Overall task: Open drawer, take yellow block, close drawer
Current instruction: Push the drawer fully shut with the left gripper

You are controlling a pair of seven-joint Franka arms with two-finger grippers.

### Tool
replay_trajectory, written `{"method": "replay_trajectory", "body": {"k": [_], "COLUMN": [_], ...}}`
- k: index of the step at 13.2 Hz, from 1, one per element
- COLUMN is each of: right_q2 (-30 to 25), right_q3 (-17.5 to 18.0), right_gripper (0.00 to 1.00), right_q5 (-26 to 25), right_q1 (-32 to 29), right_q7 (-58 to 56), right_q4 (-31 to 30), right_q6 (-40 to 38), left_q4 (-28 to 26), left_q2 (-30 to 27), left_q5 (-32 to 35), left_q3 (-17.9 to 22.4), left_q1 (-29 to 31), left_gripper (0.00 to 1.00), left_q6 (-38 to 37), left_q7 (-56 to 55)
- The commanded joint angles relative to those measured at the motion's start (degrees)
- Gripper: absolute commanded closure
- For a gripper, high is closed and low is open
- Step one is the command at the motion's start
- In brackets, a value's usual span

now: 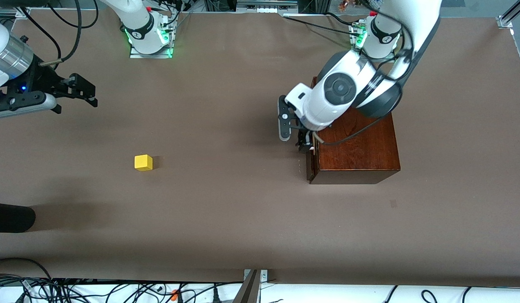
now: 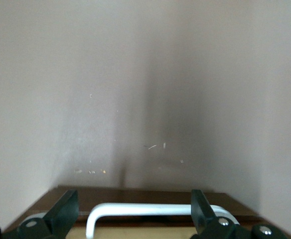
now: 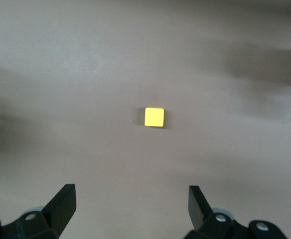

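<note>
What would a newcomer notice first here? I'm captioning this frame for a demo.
The bright yellow block stands alone on the brown table, toward the right arm's end. At the left arm's end sits the dark wood box, where the open left gripper is close to the drawer's white handle. The open right gripper hangs over bare table.

Brown table (image 1: 243, 210), tangled cables (image 1: 75, 290) along its near edge, dark object (image 1: 9, 217) at the right arm's end
</note>
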Motion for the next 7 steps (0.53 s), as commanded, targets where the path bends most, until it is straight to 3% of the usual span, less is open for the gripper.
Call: {"method": "replay_trajectory", "body": {"k": [1, 4, 7], "right_q2": [0.8, 2.5, 2.8], "right_q3": [0.0, 0.3, 0.4], "right_gripper": [0.0, 0.0, 0.0], "right_q5": [-2.0, -2.1, -1.3], "right_q1": [-0.5, -0.1, 0.1], "right_q7": [-0.3, 0.1, 0.2], "right_q4": [2.4, 3.9, 4.6], "right_q6": [-1.3, -1.7, -2.2], "left_q4": [4.6, 12.4, 13.9], "left_q2": [-4.2, -4.6, -6.9], "left_q5": [-1.7, -0.8, 5.7], "left_q3": [0.7, 0.8, 0.9], "left_q1": [1.4, 7.3, 13.8], "left_gripper": [0.0, 0.0, 0.0], "left_q6": [-10.9, -24.0, -29.5], "left_q7": [-11.7, -20.1, -24.1]}}
